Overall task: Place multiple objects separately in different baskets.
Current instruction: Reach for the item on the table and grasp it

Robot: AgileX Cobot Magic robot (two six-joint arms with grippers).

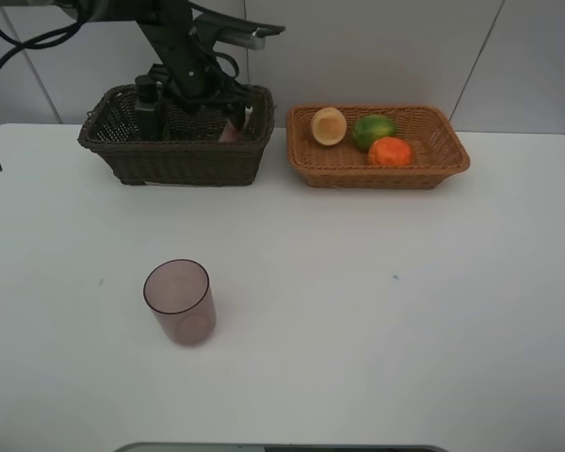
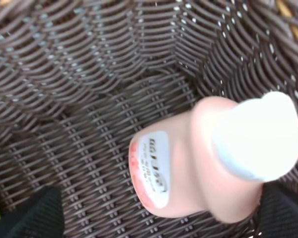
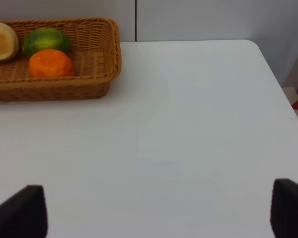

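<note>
Risk: pink bottle could be tipped or dragged if left gripper is lifted off-axis, since the bottle sits between its fingers inside the dark basket, pump bottle close by. Left jaws are seen wide apart, nothing clamped. Right gripper is wide apart too, empty, over bare table. Mauve cup is left well apart from both, not yet sorted.
</note>
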